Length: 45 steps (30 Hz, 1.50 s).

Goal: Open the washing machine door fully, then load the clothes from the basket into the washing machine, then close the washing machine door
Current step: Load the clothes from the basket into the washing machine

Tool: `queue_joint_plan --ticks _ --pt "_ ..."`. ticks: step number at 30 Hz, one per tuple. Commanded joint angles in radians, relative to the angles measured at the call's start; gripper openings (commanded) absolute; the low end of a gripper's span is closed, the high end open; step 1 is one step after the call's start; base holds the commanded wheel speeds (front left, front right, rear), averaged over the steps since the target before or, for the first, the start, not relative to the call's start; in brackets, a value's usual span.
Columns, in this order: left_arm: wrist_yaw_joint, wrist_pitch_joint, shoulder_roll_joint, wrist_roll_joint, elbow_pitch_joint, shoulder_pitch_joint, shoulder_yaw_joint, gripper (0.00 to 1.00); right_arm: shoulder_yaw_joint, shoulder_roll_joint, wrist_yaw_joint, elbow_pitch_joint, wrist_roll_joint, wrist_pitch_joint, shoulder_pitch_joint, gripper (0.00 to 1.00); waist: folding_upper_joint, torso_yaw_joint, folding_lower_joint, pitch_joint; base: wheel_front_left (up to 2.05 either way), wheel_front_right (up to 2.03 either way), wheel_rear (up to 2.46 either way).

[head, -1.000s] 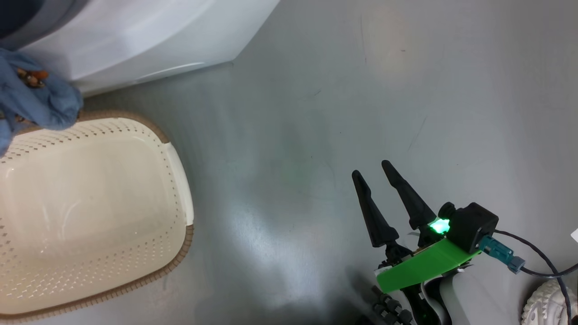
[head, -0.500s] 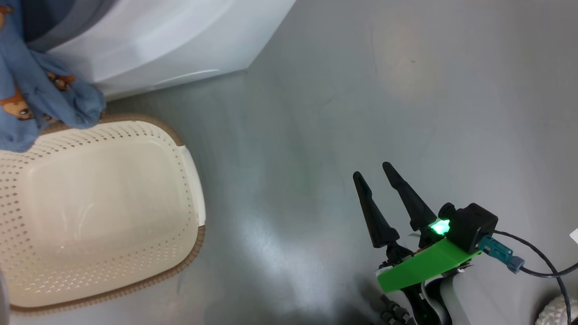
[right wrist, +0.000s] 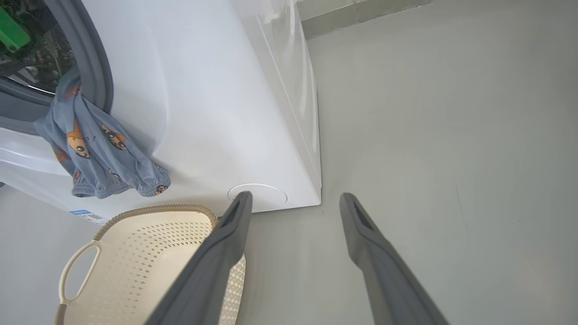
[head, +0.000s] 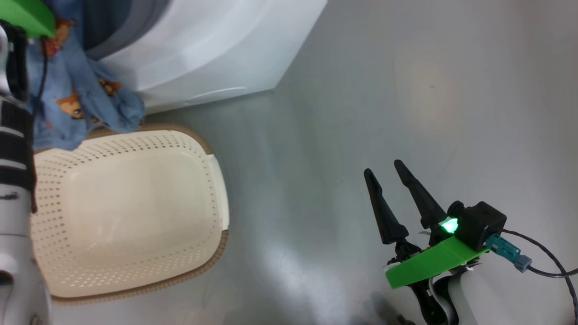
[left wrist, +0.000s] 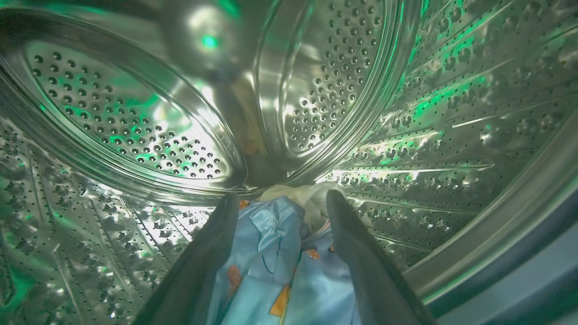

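Step in hand: loading, garment partway in.

- Left end effector (left wrist: 282, 198) is inside the steel drum (left wrist: 406, 90), its two fingers open around a bunched fold of the clothes (left wrist: 280, 271). Blue cloth fills the gap between the fingers at bottom centre of the left wrist view.
- In the right wrist view, upper left, a tail of the same fabric hangs out over the grey gasket (right wrist: 97, 67). It drapes down the white front of the washing machine (right wrist: 203, 113), just above the far rim of the basket (head: 216, 180).
- The basket's inside looks bare in the head view, so this is likely the last load.
- Right end effector (head: 383, 168) has its fingers spread and holds nothing. It sits over the floor (head: 361, 90) at lower right of the head view, well apart from the work.

How to do it well (judgement):
- Regrip the cloth and push it deeper toward the drum's back wall before letting go, so the tail gets dragged up over the gasket lip.
- Release low, close to the drum wall.
- Back out straight along the fingers, or the soft cloth may snag and follow them out.
- Any fabric left on the gasket would get trapped on closing; a second tuck may be needed.
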<state>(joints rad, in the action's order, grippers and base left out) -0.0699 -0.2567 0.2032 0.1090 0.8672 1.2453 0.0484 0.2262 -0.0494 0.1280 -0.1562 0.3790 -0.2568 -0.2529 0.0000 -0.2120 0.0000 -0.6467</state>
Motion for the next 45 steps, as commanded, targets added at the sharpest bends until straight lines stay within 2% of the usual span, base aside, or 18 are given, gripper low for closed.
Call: queue_joint_plan --ticks 1,9,17,33,38,45 --pt "-0.004 -0.005 0.037 0.015 -0.03 -0.017 -0.015 1.0 0.016 -0.001 0.003 0.016 -0.007 -0.005 0.011 1.0 0.0 0.024 0.0 0.024 0.0 0.0 0.0" --pt "-0.024 -0.005 0.028 0.046 -0.167 -0.131 -0.041 1.0 -0.004 -0.001 0.003 0.035 -0.04 -0.005 0.016 1.0 0.0 0.069 0.0 0.046 0.0 0.0 0.0" --pt "-0.036 -0.005 0.032 0.054 -0.331 -0.323 -0.064 1.0 -0.016 -0.001 0.003 0.049 -0.044 -0.005 0.035 1.0 0.0 0.088 0.0 0.068 0.0 0.0 0.0" --pt "-0.022 -0.005 -0.051 0.056 -0.705 -0.793 -0.164 1.0 -0.024 -0.001 0.003 0.054 -0.073 -0.005 0.053 1.0 0.0 0.11 0.0 0.091 0.0 0.0 0.0" --pt "-0.006 -0.005 -0.085 0.057 -0.755 -0.905 -0.203 1.0 -0.037 -0.001 0.003 0.052 -0.072 -0.005 0.053 1.0 0.0 0.122 0.0 0.094 0.0 0.0 0.0" --pt "-0.01 -0.005 -0.117 0.053 -0.784 -1.021 -0.225 1.0 -0.041 -0.001 0.003 0.049 -0.079 -0.005 0.052 1.0 0.0 0.127 0.0 0.105 0.0 0.0 0.0"
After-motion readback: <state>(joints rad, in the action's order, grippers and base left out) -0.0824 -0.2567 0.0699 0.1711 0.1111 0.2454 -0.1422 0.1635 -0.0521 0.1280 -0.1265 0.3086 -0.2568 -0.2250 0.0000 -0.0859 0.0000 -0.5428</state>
